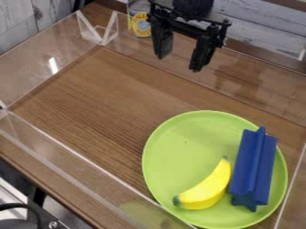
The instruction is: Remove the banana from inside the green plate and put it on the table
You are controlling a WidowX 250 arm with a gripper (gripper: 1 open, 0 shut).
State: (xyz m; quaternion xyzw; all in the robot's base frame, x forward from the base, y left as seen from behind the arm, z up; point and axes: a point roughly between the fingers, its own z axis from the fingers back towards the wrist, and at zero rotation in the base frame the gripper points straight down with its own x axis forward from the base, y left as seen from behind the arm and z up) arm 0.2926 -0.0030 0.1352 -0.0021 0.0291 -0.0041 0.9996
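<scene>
Banana [205, 185] first, we note: yellow and curved, it lies inside the green plate [180, 148], our landmark. Going by size, we see the brown wood-grain worktop [102, 103] beneath and around the plate. Next comes the plate itself, round and flat. Beyond it, well apart, our black claw [183, 51] hangs with its fingers spread wide, holding nothing. Within the plate, beside the banana, we find the blue ridged block [252, 168].

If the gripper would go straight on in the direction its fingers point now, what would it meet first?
Probably the bare wood of the table, just below the gripper and behind the green plate. With one view only, its exact tilt and depth are hard to judge.
</scene>
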